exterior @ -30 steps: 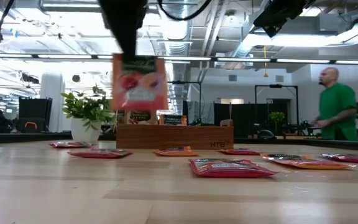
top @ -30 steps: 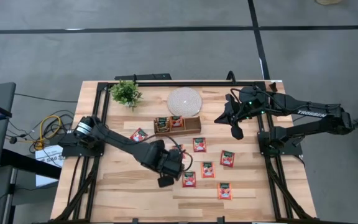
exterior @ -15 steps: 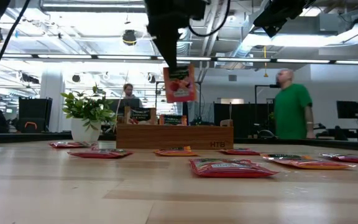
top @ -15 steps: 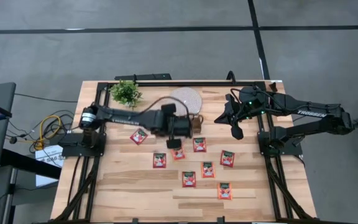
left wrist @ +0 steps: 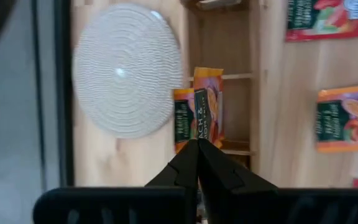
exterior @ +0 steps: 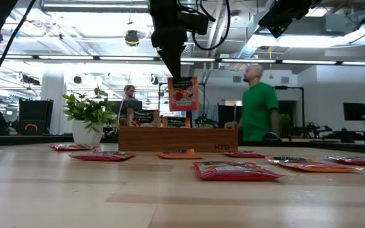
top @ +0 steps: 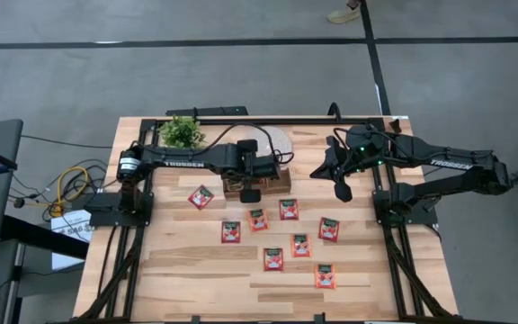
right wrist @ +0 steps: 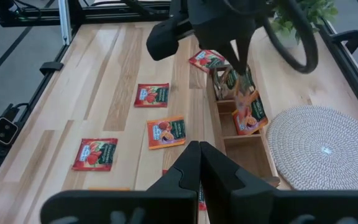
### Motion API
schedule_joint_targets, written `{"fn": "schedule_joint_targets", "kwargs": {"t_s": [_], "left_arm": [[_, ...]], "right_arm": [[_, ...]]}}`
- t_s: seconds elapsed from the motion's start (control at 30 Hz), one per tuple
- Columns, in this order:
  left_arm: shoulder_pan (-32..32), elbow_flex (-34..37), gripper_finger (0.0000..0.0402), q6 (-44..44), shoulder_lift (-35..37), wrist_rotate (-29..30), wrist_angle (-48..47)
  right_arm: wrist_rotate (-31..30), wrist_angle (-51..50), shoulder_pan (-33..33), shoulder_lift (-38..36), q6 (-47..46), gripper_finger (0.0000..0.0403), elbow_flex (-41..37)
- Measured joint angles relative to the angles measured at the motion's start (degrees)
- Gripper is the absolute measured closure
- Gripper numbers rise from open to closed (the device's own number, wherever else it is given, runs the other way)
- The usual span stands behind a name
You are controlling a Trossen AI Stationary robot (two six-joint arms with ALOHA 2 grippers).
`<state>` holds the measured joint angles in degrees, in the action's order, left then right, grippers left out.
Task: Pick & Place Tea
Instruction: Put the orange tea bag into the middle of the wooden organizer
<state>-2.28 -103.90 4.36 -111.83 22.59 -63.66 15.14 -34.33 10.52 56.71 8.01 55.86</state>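
Left gripper [exterior: 181,77] has its fingers pinched on one tea sachet [exterior: 183,95], dangling it upright over the wooden tray [exterior: 177,139], I guess so it drops in edge-first, while the right gripper [top: 343,193] idles shut, well apart above the tabletop [top: 187,270].

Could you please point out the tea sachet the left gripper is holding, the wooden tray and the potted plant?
Held tea sachet [exterior: 183,94], low view, centre of its face.
Wooden tray [exterior: 177,139], low view, front wall.
Potted plant [top: 181,131], high view, middle of its leaves.
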Motion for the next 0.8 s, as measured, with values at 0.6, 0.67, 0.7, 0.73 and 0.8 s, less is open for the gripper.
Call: {"fn": "schedule_joint_targets", "kwargs": {"t_s": [0.6, 0.67, 0.7, 0.73, 0.8], "left_arm": [[-0.91, 8.05, 0.0401, 0.24, -0.02, -1.58, 6.52], [-1.43, 8.85, 0.0401, 0.29, -0.02, -1.58, 7.41], [-1.69, 9.30, 0.0401, 0.36, -0.02, -1.60, 7.90], [-1.93, 9.59, 0.0401, 0.44, -0.02, -1.89, 8.44], [-2.38, 10.18, 0.0401, 0.55, -0.02, -3.24, 9.23]], "right_arm": [[-0.02, 0.02, 0.00, 0.01, -0.04, 0.0403, 0.00], [-0.01, 0.02, 0.00, 0.02, -0.04, 0.0403, 0.00], [0.00, 0.02, 0.00, 0.02, -0.04, 0.0403, 0.00], [0.00, 0.02, 0.00, 0.02, -0.04, 0.0403, 0.00], [-0.02, 0.02, 0.00, 0.02, -0.04, 0.0403, 0.00]]}}
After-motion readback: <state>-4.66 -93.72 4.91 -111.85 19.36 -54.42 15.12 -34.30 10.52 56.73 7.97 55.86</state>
